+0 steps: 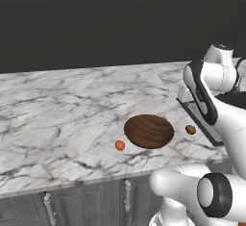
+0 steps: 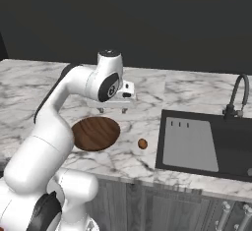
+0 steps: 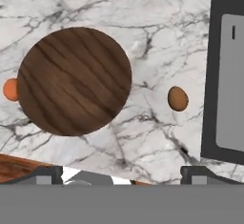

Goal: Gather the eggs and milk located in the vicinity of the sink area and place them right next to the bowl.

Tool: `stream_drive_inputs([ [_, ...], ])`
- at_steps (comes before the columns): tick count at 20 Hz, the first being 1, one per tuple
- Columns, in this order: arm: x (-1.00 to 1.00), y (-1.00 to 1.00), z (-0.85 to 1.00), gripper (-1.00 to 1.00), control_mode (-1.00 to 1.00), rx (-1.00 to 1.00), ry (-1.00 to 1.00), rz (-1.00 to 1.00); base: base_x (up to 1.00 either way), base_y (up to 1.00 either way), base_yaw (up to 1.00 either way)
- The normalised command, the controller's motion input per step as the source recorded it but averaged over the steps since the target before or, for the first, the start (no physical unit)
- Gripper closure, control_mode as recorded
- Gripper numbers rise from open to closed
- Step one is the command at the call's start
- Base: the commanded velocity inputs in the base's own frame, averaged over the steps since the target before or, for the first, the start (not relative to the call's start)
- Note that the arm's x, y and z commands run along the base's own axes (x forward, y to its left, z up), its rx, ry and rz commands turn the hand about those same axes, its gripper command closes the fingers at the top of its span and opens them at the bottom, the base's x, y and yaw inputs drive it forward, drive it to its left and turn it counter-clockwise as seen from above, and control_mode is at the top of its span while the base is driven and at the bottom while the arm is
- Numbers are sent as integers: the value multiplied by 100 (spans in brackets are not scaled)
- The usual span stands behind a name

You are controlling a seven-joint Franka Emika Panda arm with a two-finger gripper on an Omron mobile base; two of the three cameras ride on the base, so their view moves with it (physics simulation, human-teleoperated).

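A round dark-brown wooden bowl rests on the marble counter. One orange egg lies just left of it. A brown egg lies between the bowl and the black sink. My gripper hangs open above the counter, over the bowl's far right side, with nothing between its fingers. The milk is out of view.
A dark arched faucet stands behind the sink at the right. The marble counter stretches far to the left, with its front edge and grey cabinet doors below. A dark wall runs along the back.
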Motion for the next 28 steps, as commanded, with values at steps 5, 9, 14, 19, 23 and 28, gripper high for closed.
stream_drive_inputs([
  [5,0,-81,-25,-100,-100,0,0,17,0,0,0],
  [9,0,-36,-24,-100,-100,0,1,10,0,0,0],
  [14,4,0,-57,-100,-100,-2,10,2,0,0,0],
  [19,20,0,-55,-100,-100,-2,6,0,0,0,0],
  [23,15,-22,-39,-100,-100,0,0,0,0,0,0],
  [28,12,-24,-29,-100,-100,0,0,0,0,0,0],
])
